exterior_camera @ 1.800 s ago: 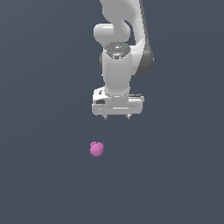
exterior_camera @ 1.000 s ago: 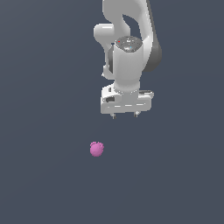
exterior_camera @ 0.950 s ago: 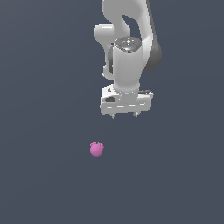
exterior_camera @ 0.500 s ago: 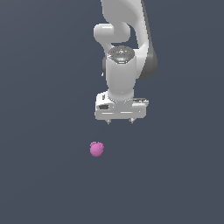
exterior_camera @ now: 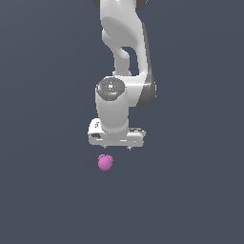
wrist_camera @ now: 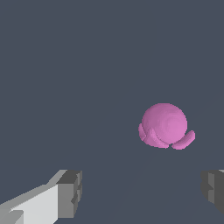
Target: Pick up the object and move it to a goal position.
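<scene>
I'm hanging over a plain dark grey floor point(exterior_camera: 43, 200), wrist pointed down, my white arm point(exterior_camera: 125, 57) filling the upper middle of the exterior frame. My gripper point(exterior_camera: 116, 148) sits just below centre there, and the pink object point(exterior_camera: 105, 162) lies right under it, a touch toward the exterior view's left, low in the middle of the frame. There is a sliver of floor between us, no contact. Through my wrist camera the object point(wrist_camera: 165, 126) looks like a round lumpy blob with little lobes at its base, resting alone on the floor. My two fingertips point(wrist_camera: 70, 193) show wide apart at the frame's edge, one each side, jaws spread well open, holding nothing, with the blob beyond the gap between them.
</scene>
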